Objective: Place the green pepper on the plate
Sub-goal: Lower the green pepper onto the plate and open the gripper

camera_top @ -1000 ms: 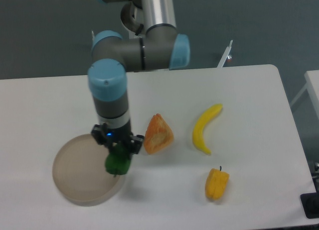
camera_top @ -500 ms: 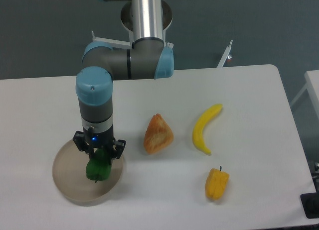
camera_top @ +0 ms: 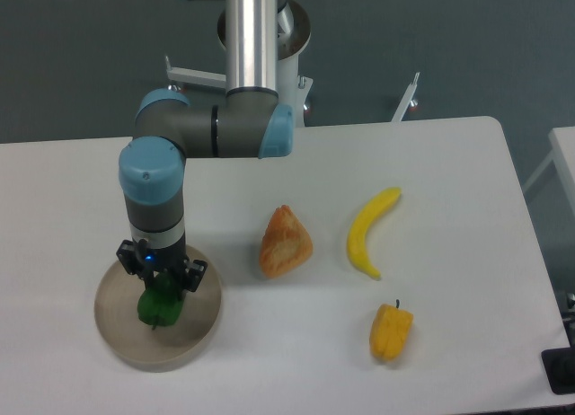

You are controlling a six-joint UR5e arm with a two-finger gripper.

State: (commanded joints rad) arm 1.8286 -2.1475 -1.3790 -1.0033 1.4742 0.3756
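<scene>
The green pepper (camera_top: 157, 308) is a small dark-green lump held over the middle of the round beige plate (camera_top: 117, 332) at the table's front left. My gripper (camera_top: 159, 294) points straight down and is shut on the green pepper, whose lower half shows below the fingers. I cannot tell whether the pepper touches the plate's surface.
An orange-brown wedge of bread (camera_top: 285, 242) lies right of the plate. A yellow banana (camera_top: 369, 231) lies further right, and a yellow-orange bell pepper (camera_top: 391, 332) sits near the front right. The table's right edge is well to the right of them.
My arm has carried the green pepper leftward, from the plate's right rim to over the plate's middle. The other items have not moved.
</scene>
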